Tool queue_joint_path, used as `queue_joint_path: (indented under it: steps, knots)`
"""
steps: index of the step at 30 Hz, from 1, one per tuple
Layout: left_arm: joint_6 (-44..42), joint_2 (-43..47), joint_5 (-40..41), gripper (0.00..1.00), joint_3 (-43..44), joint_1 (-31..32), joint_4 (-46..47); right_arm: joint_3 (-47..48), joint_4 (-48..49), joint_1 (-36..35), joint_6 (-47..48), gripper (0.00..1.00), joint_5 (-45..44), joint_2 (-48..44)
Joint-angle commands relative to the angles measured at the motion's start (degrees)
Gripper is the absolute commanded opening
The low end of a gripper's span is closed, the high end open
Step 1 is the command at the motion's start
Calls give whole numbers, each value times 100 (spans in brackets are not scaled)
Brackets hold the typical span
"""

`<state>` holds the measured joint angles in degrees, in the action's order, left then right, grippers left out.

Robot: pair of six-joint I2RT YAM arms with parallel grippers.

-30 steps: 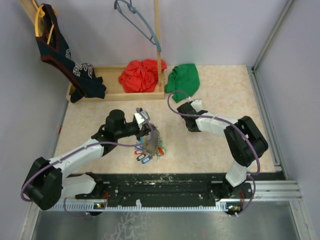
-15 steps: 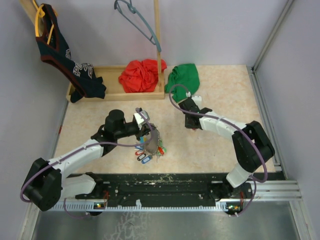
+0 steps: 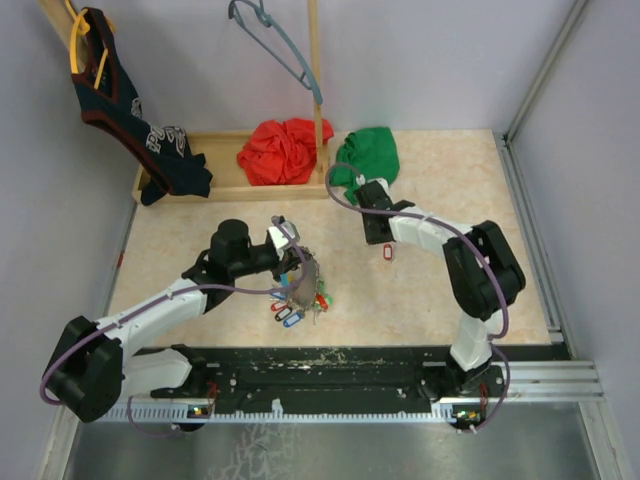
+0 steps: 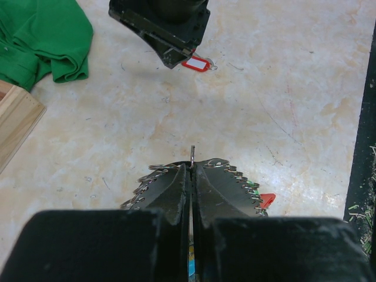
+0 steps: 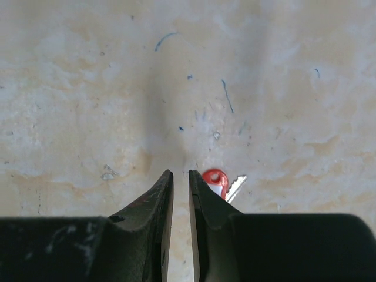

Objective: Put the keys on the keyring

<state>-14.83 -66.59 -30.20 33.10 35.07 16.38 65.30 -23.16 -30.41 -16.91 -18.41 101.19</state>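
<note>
Right wrist: key (image 5: pixel 218 179) beside right claw (image 5: pixel 178 173)

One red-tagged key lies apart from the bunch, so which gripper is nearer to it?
Right. The right gripper is just beside the red-tagged key, jaws slightly apart; the left gripper is well away across the table, shut on the keyring.

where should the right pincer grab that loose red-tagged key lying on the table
Probably by the plastic tag of the red-tagged key, coming straight down with the jaws across the tag's short sides. The key lies flat on the table, so its thin metal blade gives little to pinch, while the tag looks thicker. The right pincer is slightly open, right next to it.
</note>
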Motion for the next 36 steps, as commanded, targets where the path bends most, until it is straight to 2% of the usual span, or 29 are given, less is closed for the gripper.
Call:
queue_joint_path:
  steps: [1,8,14,22,30,36]
  knots:
    - [32,119,-33,0,161,35,111,529,190,112,359,17,335,379]
    - [28,111,-55,0,169,35,120,368,-255,461,174,15,401,404]
    - [33,124,-54,0,170,35,113,-102,-733,772,-33,14,507,-3]
    - [40,111,-83,0,180,37,111,-704,-1109,809,-418,13,923,-599]
    - [42,120,-98,0,188,44,114,-941,-1296,488,-522,13,1438,-1130]
    - [46,145,-85,0,171,44,111,-696,-1365,64,-362,17,1384,-1143]
